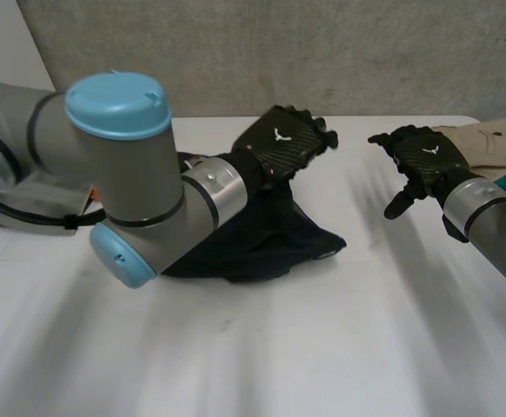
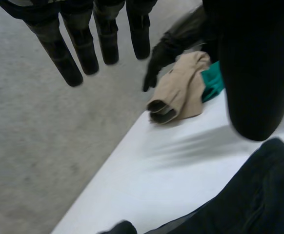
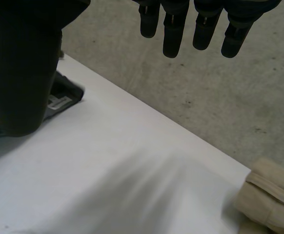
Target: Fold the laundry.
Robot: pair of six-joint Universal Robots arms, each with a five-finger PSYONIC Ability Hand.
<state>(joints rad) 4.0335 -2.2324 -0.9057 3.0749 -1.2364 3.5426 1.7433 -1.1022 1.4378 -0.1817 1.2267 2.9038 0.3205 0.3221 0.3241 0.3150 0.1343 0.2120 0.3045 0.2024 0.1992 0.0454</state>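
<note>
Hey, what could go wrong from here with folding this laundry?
The dark garment lies bunched, so the open left hand near it might grab several layers at once. The beige cloth sits at the edge of the table, close to the open right hand; a sweeping move could knock it off.

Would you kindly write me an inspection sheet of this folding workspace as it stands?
Surface: white table, a faint grey scuff near the middle front.
Job's things: dark garment crumpled under the left arm; beige garment bunched at the far right corner, teal cloth beside it.
Clutter: nothing seen.
Hands: left hand open, over the dark garment's far edge; right hand open, above the table, holding nothing.
Cables: a black cable by the left arm, at the far left.
Surroundings: grey concrete surface beyond the table's far edge.
</note>
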